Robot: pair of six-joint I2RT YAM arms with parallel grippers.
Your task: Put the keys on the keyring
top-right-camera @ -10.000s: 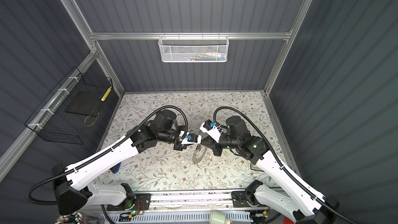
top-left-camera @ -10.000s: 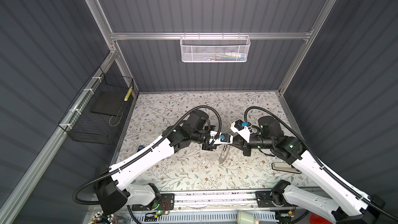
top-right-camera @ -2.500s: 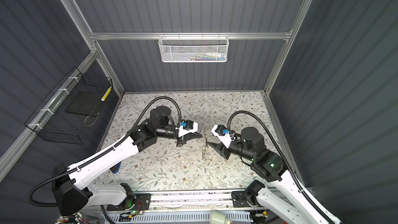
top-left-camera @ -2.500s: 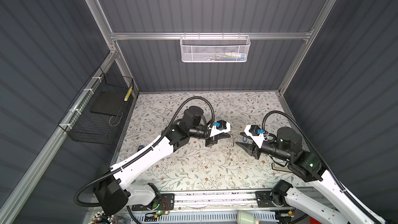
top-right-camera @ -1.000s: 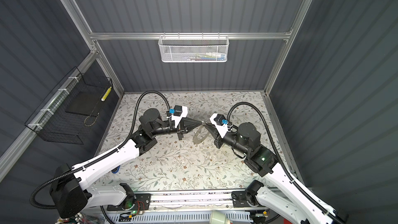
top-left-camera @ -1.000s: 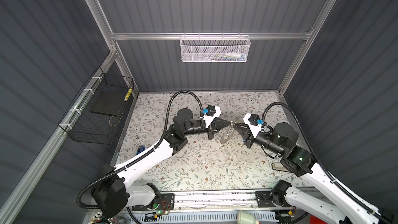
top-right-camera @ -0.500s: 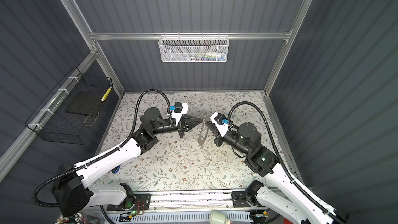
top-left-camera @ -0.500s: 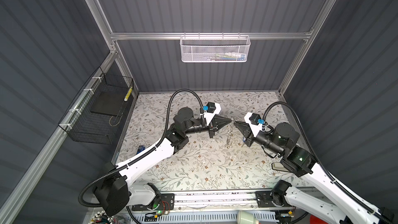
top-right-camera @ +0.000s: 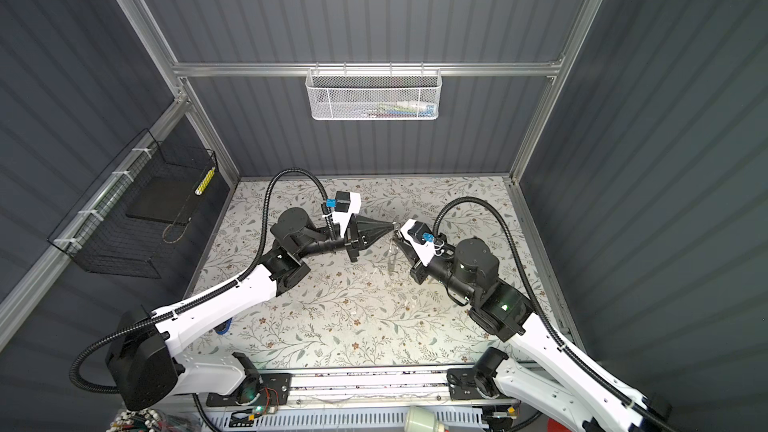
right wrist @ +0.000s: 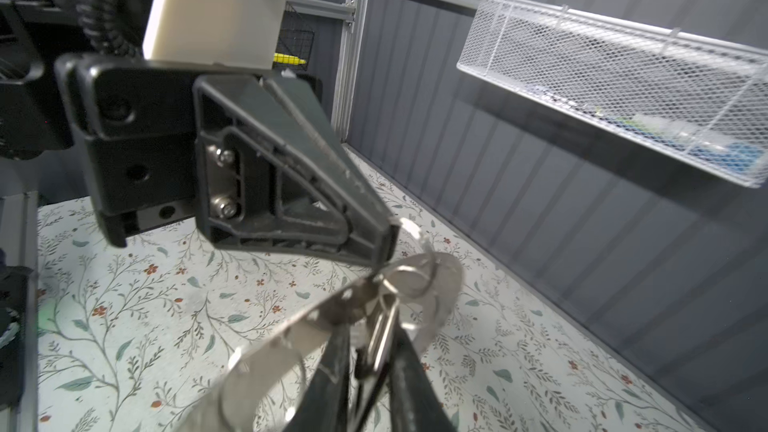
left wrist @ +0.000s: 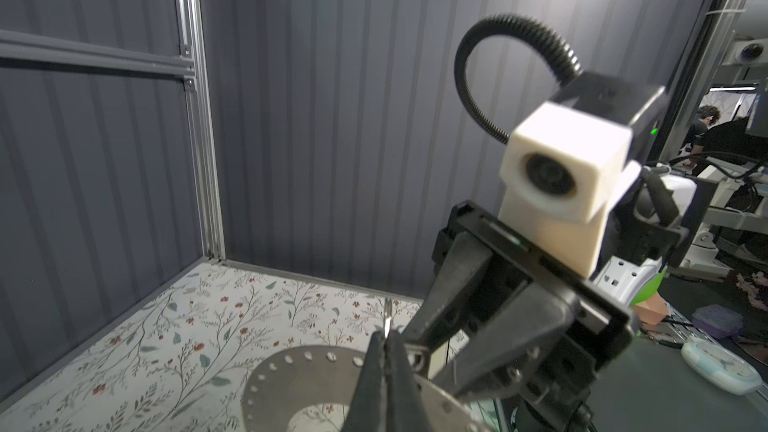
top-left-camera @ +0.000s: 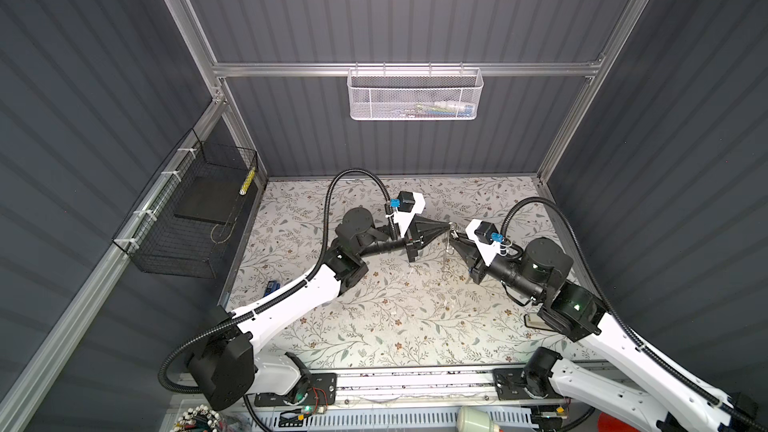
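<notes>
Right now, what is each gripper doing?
Left gripper: closed, pinching the keyring by a small metal ring.
Right gripper: open, keys hanging between its fingers.

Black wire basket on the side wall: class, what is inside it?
Inside the basket: a flat black slab, a yellow pen-like stick and a thin cord loop. Whatever lies under the slab is covered.

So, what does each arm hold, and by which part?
The left fingers pinch the keyring by a small metal ring. The right fingers stand apart around the silvery key, gripping nothing.
</notes>
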